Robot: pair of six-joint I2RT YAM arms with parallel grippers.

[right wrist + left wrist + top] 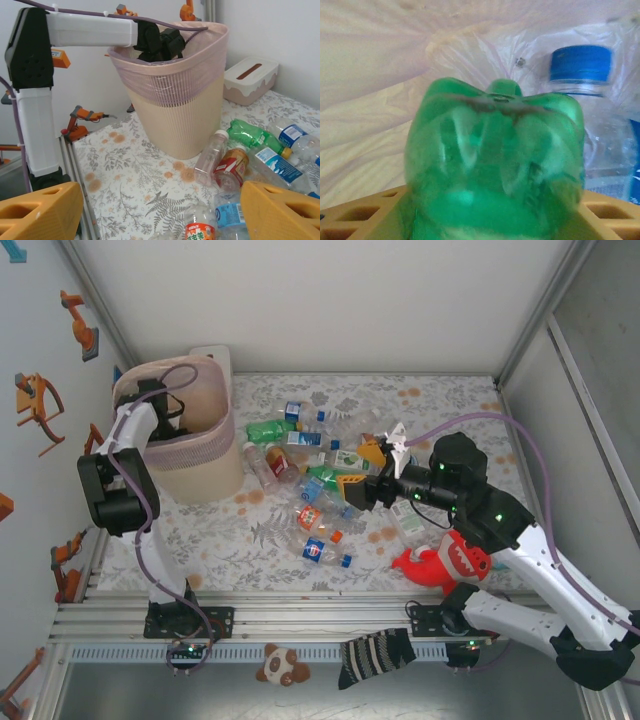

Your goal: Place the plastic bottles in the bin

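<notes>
My left gripper (165, 405) reaches down inside the pale-pink bin (190, 455). In the left wrist view a blurred green bottle (495, 165) sits between its yellow fingers (350, 215); whether they still grip it is unclear. A clear bottle with a blue cap (580, 62) lies against the bin's liner (380, 75). My right gripper (358, 468) hovers open over the heap of plastic bottles (310, 475), nothing between its fingers. In the right wrist view that gripper (160, 212) faces the bin (175, 115), with a green bottle (252, 135), a clear white-capped bottle (210, 157) and a red-labelled bottle (230, 167) lying close by.
A red plush toy (445, 562) lies by the right arm. A white box (250, 80) stands behind the bin against the back wall. A striped sock (375, 655) and a small plush (282, 665) lie off the table's near edge. Walls close in the table on three sides.
</notes>
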